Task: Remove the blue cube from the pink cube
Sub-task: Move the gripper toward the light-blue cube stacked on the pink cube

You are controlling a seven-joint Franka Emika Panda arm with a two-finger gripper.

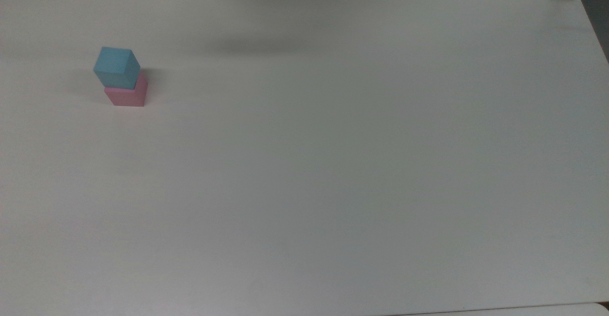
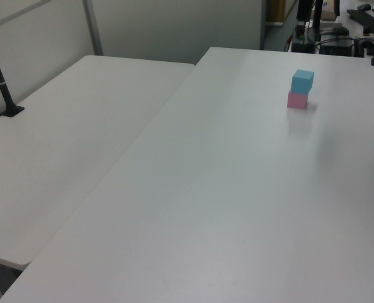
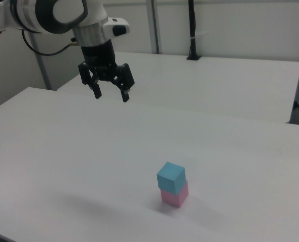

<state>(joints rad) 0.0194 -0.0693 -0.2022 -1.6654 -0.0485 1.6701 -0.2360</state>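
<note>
Hovering with fingers spread apart, the end effector sits high above the blue cube, stacked below-right on the pink cube; an off-centre descent could topple both.

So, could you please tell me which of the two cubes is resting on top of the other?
The blue cube: it sits on the pink cube, which rests on the table.

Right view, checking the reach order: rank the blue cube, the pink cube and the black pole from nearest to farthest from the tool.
1. Small sky-blue matte cube, atop the stack, below the open tool.
2. Pastel pink matte cube, directly beneath it.
3. Black pole on the far table: depth unclear, ranking uncertain.
</note>
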